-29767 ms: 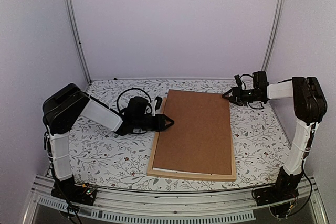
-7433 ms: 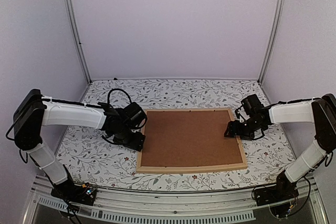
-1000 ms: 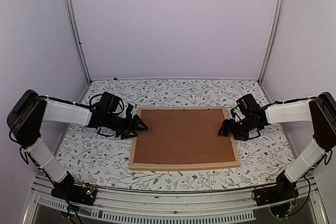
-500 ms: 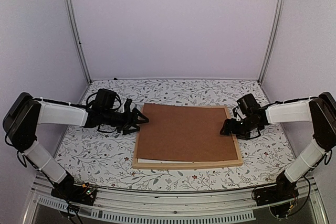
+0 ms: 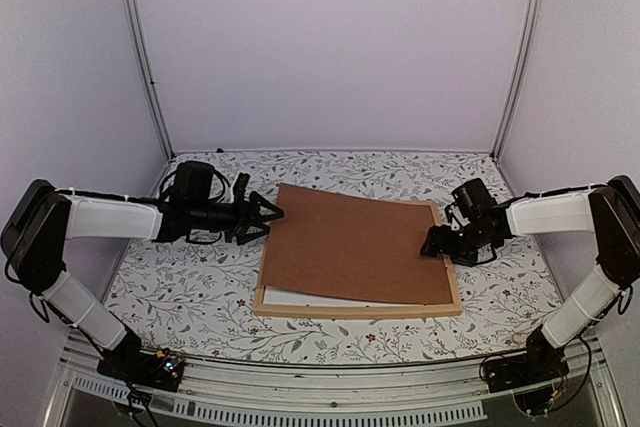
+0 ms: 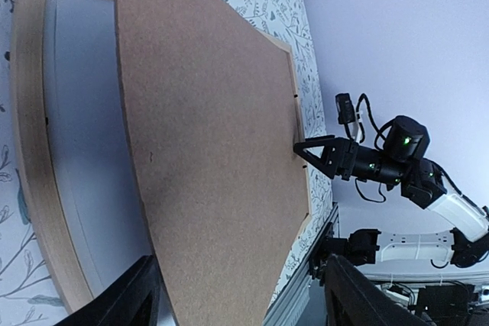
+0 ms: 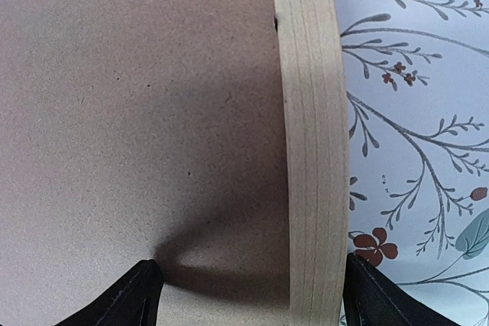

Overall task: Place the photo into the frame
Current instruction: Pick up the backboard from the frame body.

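The frame (image 5: 350,311), thin light wood, lies flat in the middle of the flower-printed surface (image 5: 180,287). A plain brown backing board (image 5: 350,247) sits over it at a slant: its left edge is lifted clear of the frame, while its right edge stays down against the frame's right bar.

A white sheet (image 5: 300,298) lies inside the frame under the raised board, showing along the near and left sides. It may be the photo lying face down, but no print is visible to confirm it.

The left gripper (image 5: 268,213) reaches in from the left at the board's lifted far-left corner. Its jaws stand wide apart, and in the left wrist view the board runs out between the two fingers (image 6: 130,303), not pinched.

The right gripper (image 5: 430,245) is at the frame's right bar, low on the surface. Its jaws are also spread, one finger (image 7: 141,295) over the board and the other outside the wooden bar, straddling it without clamping.
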You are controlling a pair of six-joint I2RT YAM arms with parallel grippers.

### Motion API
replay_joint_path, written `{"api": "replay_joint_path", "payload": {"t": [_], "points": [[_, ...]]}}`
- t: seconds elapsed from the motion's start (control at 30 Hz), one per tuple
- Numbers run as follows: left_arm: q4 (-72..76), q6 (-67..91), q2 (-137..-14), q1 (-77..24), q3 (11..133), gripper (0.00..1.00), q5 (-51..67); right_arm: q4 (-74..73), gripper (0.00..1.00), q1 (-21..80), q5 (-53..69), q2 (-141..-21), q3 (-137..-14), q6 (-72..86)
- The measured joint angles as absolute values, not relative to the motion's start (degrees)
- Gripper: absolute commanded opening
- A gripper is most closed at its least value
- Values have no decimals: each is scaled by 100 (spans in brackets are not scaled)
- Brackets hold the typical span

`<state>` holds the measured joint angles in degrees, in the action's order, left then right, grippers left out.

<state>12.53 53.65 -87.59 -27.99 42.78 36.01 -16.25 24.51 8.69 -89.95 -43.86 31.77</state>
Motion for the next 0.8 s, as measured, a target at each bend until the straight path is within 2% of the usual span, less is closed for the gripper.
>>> {"api": "replay_joint_path", "payload": {"t": [0.33, 0.8], "points": [[1621, 5489, -8573, -2786, 4278, 79, 3691, -1619, 83, 2427, 904, -8995, -4386, 3225], [2783, 6145, -8458, -2788, 4125, 75, 3684, -1542, 83, 2408, 1057, -8995, -4383, 3363]]}}
